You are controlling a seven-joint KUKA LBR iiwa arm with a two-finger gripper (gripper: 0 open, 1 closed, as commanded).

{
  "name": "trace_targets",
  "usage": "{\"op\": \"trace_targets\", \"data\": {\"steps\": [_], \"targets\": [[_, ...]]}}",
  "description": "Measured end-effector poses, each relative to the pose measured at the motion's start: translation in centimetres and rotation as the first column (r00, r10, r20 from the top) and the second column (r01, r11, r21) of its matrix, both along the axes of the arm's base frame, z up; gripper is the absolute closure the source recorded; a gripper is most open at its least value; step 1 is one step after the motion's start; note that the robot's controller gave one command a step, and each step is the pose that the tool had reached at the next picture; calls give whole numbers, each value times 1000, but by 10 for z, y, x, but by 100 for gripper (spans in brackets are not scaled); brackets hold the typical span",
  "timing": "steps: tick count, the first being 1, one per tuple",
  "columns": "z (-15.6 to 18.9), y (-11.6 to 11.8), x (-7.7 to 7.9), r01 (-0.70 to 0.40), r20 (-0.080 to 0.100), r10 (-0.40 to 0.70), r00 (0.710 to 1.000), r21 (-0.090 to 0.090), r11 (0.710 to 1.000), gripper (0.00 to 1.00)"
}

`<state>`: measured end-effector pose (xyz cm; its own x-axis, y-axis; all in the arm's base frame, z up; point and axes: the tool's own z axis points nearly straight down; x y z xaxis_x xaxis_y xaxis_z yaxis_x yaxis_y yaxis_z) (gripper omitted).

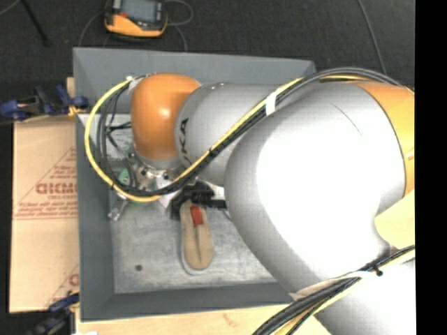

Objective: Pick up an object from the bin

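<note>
1. Gripper (142, 179) sits low on the left side of the grey metal bin (209, 67), tucked under the arm's smooth orange wrist cover (157, 114). You cannot tell whether it is open or closed.
2. Just to its right you see a tan oblong thing (197, 246) with rounded ends, flat on the dull bin floor, with a small red piece on its upper part.
3. A black thing (186, 199) touches its top end.
4. On the glossy grey arm shell you can read the dark letters "KA" (183, 132).
</note>
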<state>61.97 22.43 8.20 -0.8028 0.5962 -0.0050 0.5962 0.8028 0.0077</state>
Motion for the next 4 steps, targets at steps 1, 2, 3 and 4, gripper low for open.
{"op": "trace_targets", "data": {"steps": [1, 2, 3, 4], "targets": [[-2, 4, 16, -114, 19, 114, 993, -4, 993, 100], [-2, 4, 16, -114, 19, 114, 993, -4, 993, 100], [1, 3, 15, -113, 13, 113, 993, -5, 994, 100], [16, 3, 11, -112, -5, 112, 994, -6, 994, 100]]}}
